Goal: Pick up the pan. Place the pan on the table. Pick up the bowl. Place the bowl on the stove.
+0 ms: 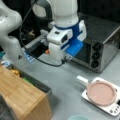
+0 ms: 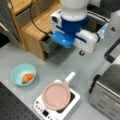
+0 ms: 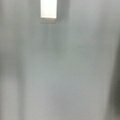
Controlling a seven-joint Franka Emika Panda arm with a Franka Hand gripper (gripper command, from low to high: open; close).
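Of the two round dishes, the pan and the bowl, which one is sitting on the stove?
The pinkish-brown pan sits on the white stove. The teal bowl, holding an orange piece, rests on the grey table.

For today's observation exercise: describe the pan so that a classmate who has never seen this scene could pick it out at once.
Find the steel toaster oven; beside it on the grey table sits a small white stove. The pan rests on top of that stove. Unlike the teal bowl nearby, which holds an orange piece, it is shallow, pinkish-brown and has a short white stub handle.
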